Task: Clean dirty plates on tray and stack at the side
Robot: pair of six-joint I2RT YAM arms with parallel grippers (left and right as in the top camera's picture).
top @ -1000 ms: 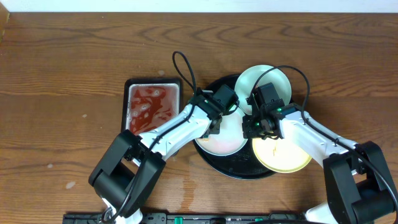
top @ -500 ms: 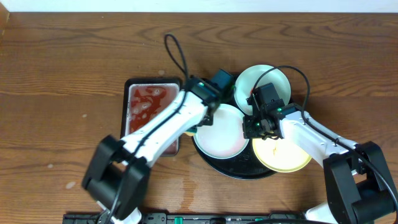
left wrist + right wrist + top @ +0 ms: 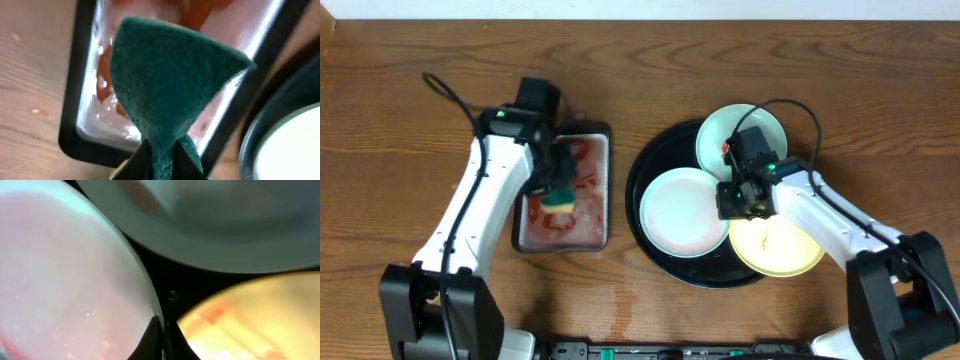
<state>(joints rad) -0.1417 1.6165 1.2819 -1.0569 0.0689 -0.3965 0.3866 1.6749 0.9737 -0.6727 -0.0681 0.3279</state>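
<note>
The right gripper blocks the gap between the plates, while bare table behind the tray lies open.

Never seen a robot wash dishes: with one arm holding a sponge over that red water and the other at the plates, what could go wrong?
1. The left gripper pinches the sponge by one narrow end above the rectangular tray of reddish water; it might slip out, or drip on the table in transit.
2. The shut right gripper sits at the rim of the pale plate, beside the yellow plate, which overhangs the round tray; a nudge could slide it off.
</note>
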